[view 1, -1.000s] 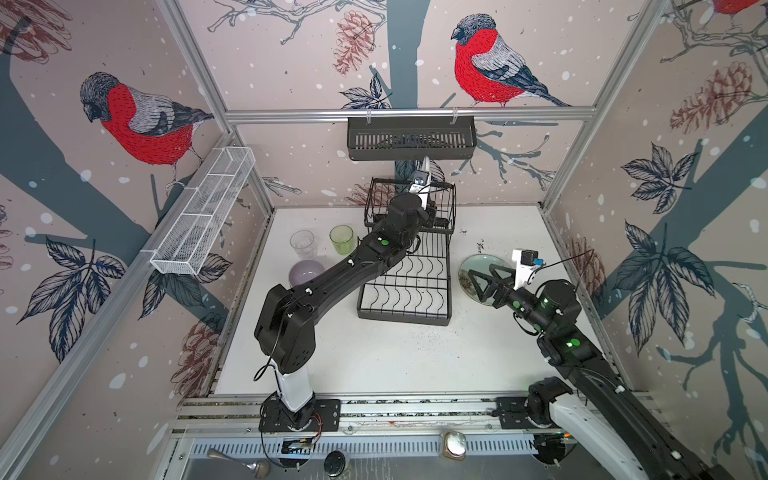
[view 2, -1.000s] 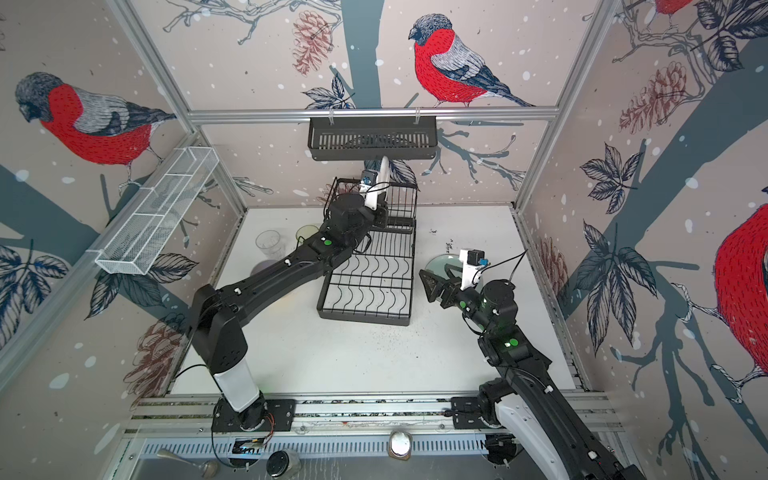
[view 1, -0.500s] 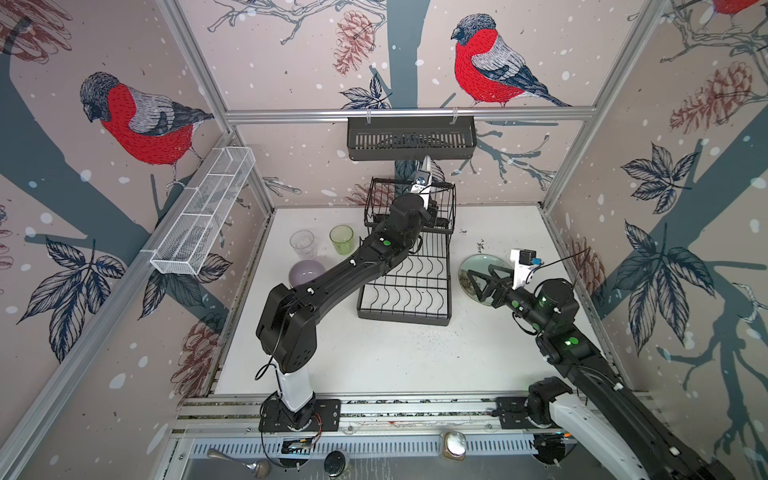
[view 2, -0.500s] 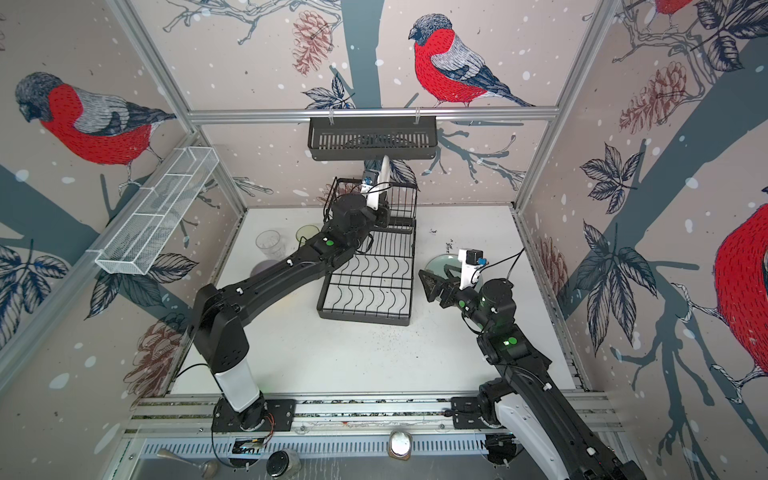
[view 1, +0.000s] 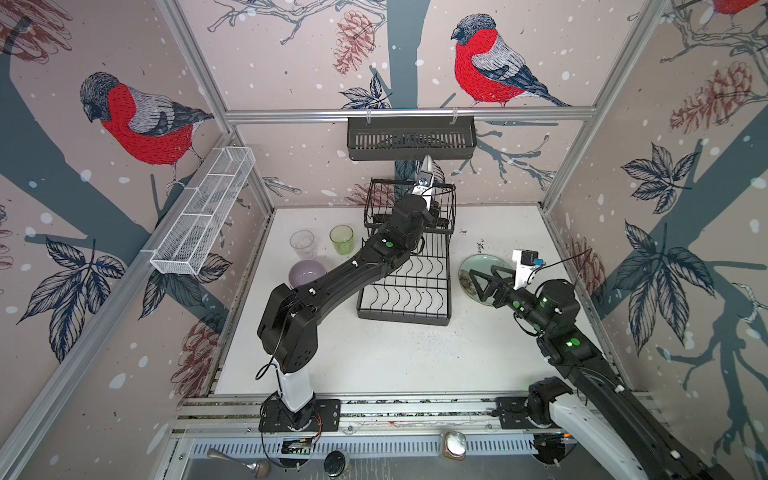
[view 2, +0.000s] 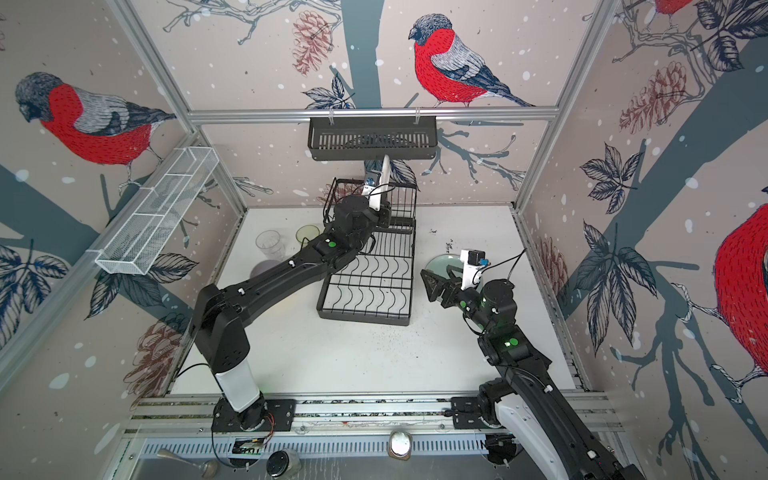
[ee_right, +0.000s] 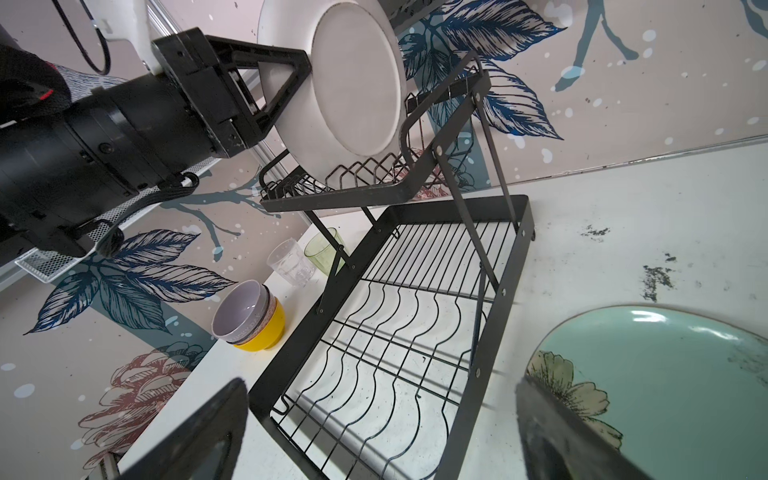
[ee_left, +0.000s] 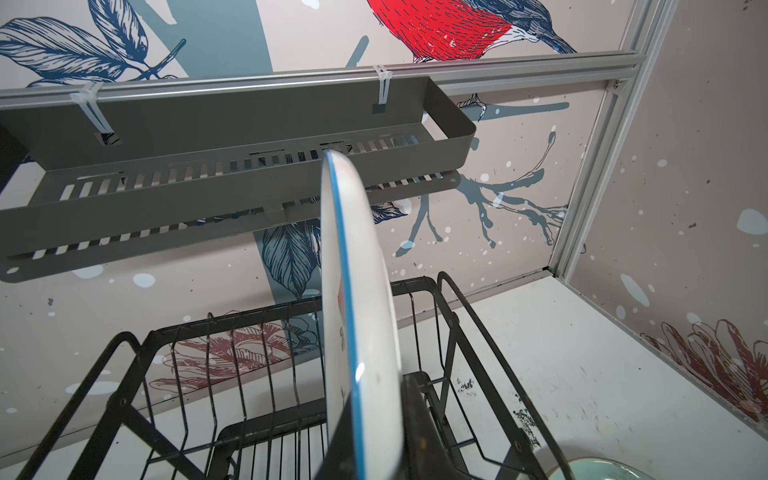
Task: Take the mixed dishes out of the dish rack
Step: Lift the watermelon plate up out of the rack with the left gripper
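Two plates are seen in both top views: a white plate (view 1: 427, 166) held on edge above the rack's (view 1: 405, 318) top tier, and a mint plate (view 1: 469, 262) laid flat beside it. In the left wrist view, the white plate is clamped by the left gripper (ee_left: 374, 436). In the right wrist view, the right gripper (ee_right: 382, 436) is spread wide beside the mint plate.

so the left pincer (ee_right: 304, 70) is clamped on the white plate (ee_right: 357, 83) over the dish rack (ee_right: 332, 198) top tier. lilac bowl (ee_right: 239, 309) tops a stack above the yellow bowl (ee_right: 270, 332), near the clear glass (ee_right: 291, 262) and green glass (ee_right: 322, 251). mint plate (ee_right: 673, 374) sits on the table (ee_right: 623, 199).
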`<state>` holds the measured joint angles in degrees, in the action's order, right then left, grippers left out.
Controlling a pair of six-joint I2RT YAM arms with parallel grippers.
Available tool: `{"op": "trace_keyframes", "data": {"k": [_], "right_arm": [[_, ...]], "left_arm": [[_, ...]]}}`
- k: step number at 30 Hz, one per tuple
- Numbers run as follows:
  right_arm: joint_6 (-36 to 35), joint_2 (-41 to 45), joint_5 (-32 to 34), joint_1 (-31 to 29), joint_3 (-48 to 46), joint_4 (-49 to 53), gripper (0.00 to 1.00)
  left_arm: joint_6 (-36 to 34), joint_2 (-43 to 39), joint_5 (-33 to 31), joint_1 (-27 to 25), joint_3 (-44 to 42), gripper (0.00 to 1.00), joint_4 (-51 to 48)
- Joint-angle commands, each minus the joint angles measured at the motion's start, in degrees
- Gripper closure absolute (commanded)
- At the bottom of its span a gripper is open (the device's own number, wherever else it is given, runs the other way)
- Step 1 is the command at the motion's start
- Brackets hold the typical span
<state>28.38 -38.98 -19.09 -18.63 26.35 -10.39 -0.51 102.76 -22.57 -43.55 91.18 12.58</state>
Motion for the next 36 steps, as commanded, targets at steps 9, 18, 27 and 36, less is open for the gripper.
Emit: {"op": "trace_keyframes", "data": {"k": [9, 18, 27, 36], "right_arm": [[0.65, -0.47, 0.16, 0.18, -0.20, -1.38, 0.01], [0.62, -1.16, 0.13, 0.38, -0.16, -1.86, 0.00], [1.02, -2.67, 0.41, 0.69, 0.17, -2.31, 0.00], [1.13, -2.71, 2.17, 1.06, 2.13, 0.37, 0.01]], "left_arm": [[-7.50, -6.24, -7.91, -2.06, -7.70, 1.00, 16.45], [-13.46, -8.19, -8.39, -3.27, -10.65, 1.00, 24.33], [-15.64, -9.26, -8.50, -3.56, -11.71, 1.00, 26.28], [-14.91, -14.55, -4.57, -4.88, -18.19, 1.00, 27.81]]}}
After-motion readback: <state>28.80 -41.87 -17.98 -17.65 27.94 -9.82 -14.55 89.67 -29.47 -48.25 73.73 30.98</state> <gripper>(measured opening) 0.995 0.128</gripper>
